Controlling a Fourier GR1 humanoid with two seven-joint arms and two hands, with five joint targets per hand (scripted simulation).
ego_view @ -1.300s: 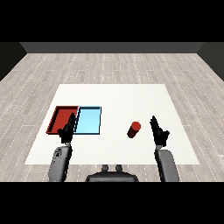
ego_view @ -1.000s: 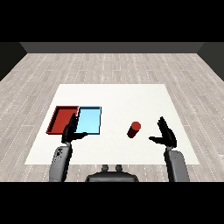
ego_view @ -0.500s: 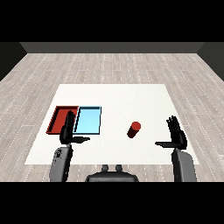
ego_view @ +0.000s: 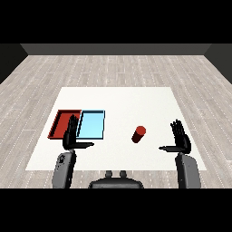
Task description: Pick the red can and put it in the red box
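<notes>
The red can (ego_view: 138,134) stands on the white table (ego_view: 118,104), right of the trays. My right hand (ego_view: 180,139) is raised to the can's right, a clear gap away, fingers straight up and thumb pointing left toward it. The red tray (ego_view: 63,122) lies at the left with nothing in it, and the light blue tray (ego_view: 92,124) lies beside it. My left hand (ego_view: 71,135) hovers open over the near edge of the two trays, partly covering the red tray's near corner.
The table's near edge runs just behind both forearms. Grey wooden floor surrounds the table.
My right hand has swung outward to the right, away from the can, and opened upright. My left hand has drifted slightly right. The can has stayed put.
</notes>
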